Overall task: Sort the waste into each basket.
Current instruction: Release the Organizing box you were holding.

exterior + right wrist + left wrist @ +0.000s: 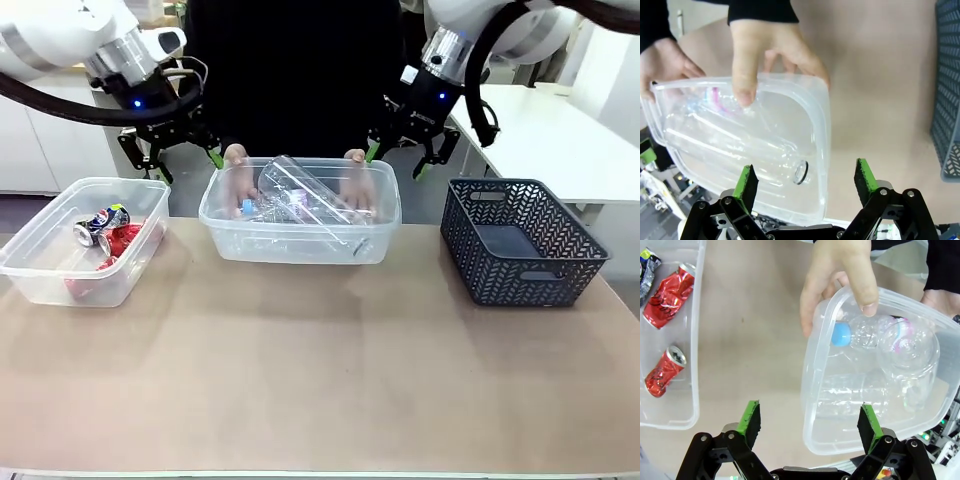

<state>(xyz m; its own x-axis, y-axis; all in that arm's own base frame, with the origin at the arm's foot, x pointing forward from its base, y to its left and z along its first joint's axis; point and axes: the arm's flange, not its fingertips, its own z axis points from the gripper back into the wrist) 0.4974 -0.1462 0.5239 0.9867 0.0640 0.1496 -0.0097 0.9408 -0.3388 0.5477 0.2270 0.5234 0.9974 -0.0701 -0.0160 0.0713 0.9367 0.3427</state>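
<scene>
Tan table (320, 370): two clear tubs (75, 250), grey basket (520, 245).

The place read as a robotics lab or test room rather than a home: two white robot arms (70, 45) were mounted over a plain tan worktable (320, 380), with a person in black (290, 70) standing at its far side. White cabinets (45, 140) stood behind on the left and a bare white table (545, 135) on the right. Cabling and small lit electronics (940, 432) showed below the table edge in the left wrist view.
</scene>
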